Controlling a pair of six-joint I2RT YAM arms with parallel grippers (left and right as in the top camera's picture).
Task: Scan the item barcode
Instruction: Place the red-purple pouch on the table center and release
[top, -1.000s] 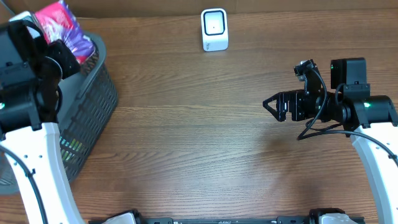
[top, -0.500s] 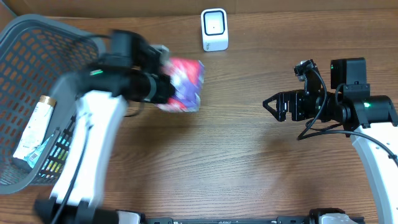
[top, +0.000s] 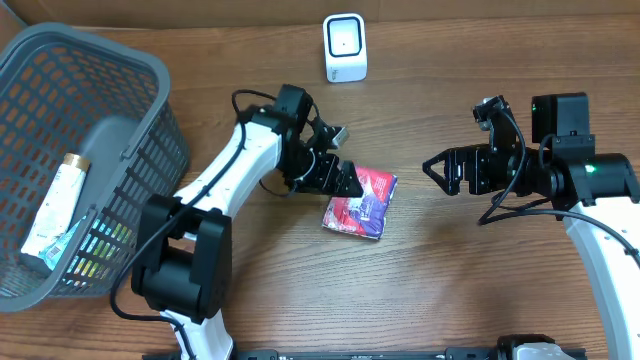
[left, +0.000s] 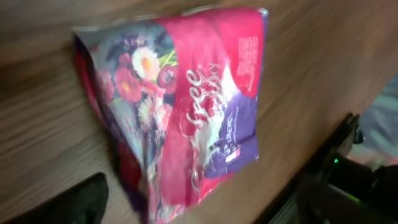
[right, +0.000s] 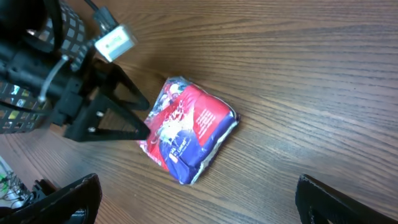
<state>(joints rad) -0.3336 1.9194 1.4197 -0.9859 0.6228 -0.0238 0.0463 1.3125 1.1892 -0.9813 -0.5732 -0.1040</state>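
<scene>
Item: soft packet (top: 362, 206) lies flat on the wood table (top: 300, 290), roughly centre, not lifted. It is well apart from the white scanner (top: 345, 47) at the far edge, which stands upright with its dark window showing.

Packet print, left wrist view (left: 186, 112): daisy/flower pattern, a pink band with white cursive script, and a purple panel with small white text. Some of it can be read, such as "Free" and "LINERS". Right wrist view (right: 189, 127) shows the same face up, with the lettering harder to read.

Left gripper (top: 350, 183): fingers spread, nothing pinched. The tips sit at the packet's left edge; they hang above it without touching it.

Right gripper (top: 440, 170): fingers (right: 68, 199) wide apart, empty. It hangs above the table to the right of the packet, pointing toward it.

Grey mesh basket (top: 160, 120) is at the left edge. Inside are a white tube with a brown cap (top: 55, 205) and something with coloured print (top: 88, 250). Labels are too small to read.
</scene>
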